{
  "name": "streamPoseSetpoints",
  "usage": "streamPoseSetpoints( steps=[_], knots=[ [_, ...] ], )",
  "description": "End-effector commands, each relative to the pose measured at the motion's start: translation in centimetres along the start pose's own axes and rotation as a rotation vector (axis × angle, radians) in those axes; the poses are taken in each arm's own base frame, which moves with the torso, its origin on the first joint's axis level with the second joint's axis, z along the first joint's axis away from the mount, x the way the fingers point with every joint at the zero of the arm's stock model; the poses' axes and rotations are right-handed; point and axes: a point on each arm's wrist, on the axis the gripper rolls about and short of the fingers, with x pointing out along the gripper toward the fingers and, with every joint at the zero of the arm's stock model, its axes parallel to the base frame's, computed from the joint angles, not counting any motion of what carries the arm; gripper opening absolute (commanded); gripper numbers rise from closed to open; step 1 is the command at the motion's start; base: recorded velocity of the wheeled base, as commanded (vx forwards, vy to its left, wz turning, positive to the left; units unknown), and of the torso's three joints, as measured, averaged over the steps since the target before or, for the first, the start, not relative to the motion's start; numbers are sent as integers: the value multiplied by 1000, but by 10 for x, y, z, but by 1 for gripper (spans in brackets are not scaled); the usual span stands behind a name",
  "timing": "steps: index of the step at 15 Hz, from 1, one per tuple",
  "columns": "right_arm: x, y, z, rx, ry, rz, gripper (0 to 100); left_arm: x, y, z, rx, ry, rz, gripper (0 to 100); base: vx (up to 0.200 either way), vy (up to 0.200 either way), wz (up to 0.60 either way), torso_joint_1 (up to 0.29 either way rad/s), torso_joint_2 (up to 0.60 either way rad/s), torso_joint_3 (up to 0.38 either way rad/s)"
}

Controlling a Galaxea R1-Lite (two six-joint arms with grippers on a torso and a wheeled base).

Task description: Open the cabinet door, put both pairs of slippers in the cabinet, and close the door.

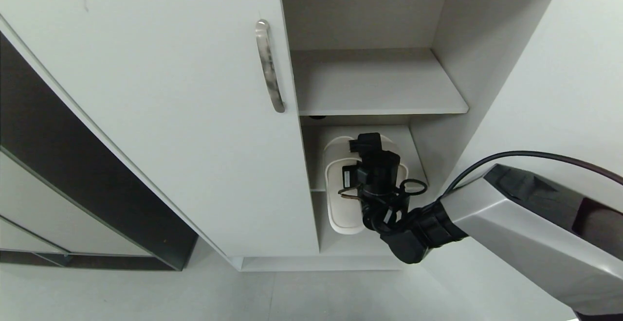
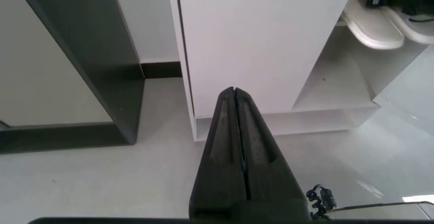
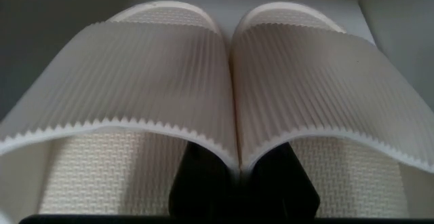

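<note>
Head view: the right gripper (image 1: 368, 151) is inside the cabinet's (image 1: 467, 44) lower compartment, with the slippers (image 1: 340, 214) under it, lying lengthwise near to far. Left wrist: the left gripper (image 2: 234, 98) is pressed closed and empty, well to the left. Right wrist: jaws pinch both inner straps together.

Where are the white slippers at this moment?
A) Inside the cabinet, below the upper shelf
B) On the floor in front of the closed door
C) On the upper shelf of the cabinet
A: the white slippers, gripped by the right hand, are below the upper shelf, not on it.
</note>
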Motion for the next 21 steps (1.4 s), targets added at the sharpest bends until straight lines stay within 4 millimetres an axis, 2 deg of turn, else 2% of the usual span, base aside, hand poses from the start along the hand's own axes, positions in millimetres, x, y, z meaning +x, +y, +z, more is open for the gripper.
streamPoseSetpoints(
  steps=[1, 6, 9, 21],
  knots=[
    [23, 0, -4, 1, -3, -16, 0, 0, 0, 0, 0, 1, 0, 0, 0, 0, 0, 0, 0, 0],
    [56, -4, 2, 7, -14, -50, 0, 0, 0, 0, -2, 1, 2, 0, 0, 0, 0, 0, 0, 0],
    [66, -4, 8, 17, -28, -61, 0, 0, 0, 0, -2, 1, 0, 0, 0, 0, 0, 0, 0, 0],
    [71, -3, 2, 7, -21, -58, 0, 0, 0, 0, -3, 1, 5, 0, 0, 0, 0, 0, 0, 0]
  ],
)
